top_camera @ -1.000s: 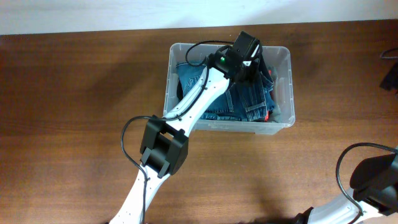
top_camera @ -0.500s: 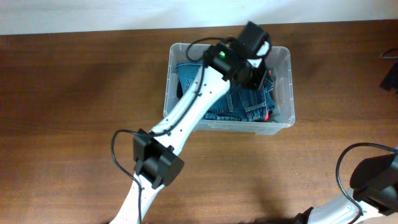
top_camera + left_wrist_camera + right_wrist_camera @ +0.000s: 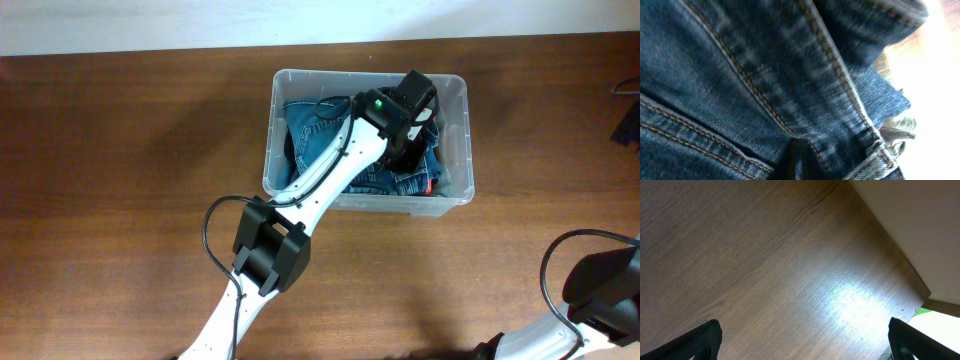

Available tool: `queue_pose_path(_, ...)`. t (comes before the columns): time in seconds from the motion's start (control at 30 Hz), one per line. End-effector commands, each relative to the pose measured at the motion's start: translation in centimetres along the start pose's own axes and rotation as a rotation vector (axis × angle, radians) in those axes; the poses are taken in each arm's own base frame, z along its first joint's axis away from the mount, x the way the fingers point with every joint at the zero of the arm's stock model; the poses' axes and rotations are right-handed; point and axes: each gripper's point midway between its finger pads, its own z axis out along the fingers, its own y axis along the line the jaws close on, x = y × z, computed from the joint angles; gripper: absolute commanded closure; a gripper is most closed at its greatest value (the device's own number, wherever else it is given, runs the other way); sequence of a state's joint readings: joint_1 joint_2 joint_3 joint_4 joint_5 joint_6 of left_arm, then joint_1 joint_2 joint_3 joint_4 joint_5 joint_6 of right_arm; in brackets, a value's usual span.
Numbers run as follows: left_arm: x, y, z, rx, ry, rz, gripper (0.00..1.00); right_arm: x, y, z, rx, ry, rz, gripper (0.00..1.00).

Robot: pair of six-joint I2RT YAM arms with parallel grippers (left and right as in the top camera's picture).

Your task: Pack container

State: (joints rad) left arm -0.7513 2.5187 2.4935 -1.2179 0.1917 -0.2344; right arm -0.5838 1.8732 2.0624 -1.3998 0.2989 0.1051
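jeans (image 3: 765, 75): dark blue denim, tan stitching. container (image 3: 455, 95): clear plastic. table (image 3: 120, 150): brown wood grain. left arm (image 3: 330, 165): white, black joints. near-right in container: red scrap (image 3: 432, 186), maybe fabric.

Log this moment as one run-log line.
phase: packing | left pincer: shut, down in container, at jeans | right pincer: open, empty, over table

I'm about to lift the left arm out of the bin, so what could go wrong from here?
1. The left hand is shut and pressed into the jeans. The left wrist view shows mostly denim, so cloth may be caught and come up with the hand.
2. The hand works near the right wall of the container. If the fabric snags, a lift could drag or tip the container, or knock its rim.
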Motion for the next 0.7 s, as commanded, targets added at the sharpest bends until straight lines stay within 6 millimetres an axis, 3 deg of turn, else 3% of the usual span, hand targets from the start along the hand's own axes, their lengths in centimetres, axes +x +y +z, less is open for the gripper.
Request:
queue_pose_path(0.0,-0.3,0.3,-1.5,-0.001,-0.014,-0.007,1.00,-0.1,-0.2,-0.1,0.011,-0.007,0.008,0.02)
queue_pose_path(0.1,-1.4,2.3,-3.6,-0.067,-0.066,-0.027,0.99,-0.1,-0.2,-0.1,0.011,-0.006,0.008,0.02)
queue_pose_path(0.3,-3.3,8.3,-8.0,-0.247,-0.171,-0.097,1.00,-0.1,-0.2,-0.1,0.011,-0.007,0.008,0.02)
queue_pose_path(0.53,-2.8,14.2,-9.1,-0.288,-0.155,-0.219,0.99,-0.1,-0.2,-0.1,0.011,-0.007,0.008,0.02)
queue_pose_path(0.67,-2.0,16.1,-8.2,-0.303,-0.119,-0.252,0.99,-0.1,-0.2,-0.1,0.011,-0.007,0.008,0.02)
